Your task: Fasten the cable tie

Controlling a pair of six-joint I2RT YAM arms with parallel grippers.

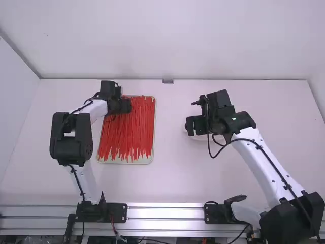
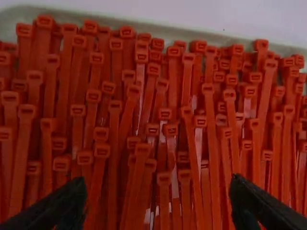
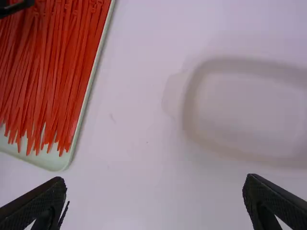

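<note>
Left end effector (image 2: 156, 189) agape over orange plastic cable ties (image 2: 144, 120).

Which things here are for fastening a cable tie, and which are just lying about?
For the job: orange cable ties, their tray, left pincer open above them, right pincer also open.
Lying about: pale shallow dish beneath the right pincer, seemingly unused.

A pale tray (image 3: 50, 162) is set on the white table (image 1: 254, 96) — a shallow white dish (image 3: 244, 110) is seen well apart from it, a metal rail (image 1: 167, 208) along the near edge.
</note>
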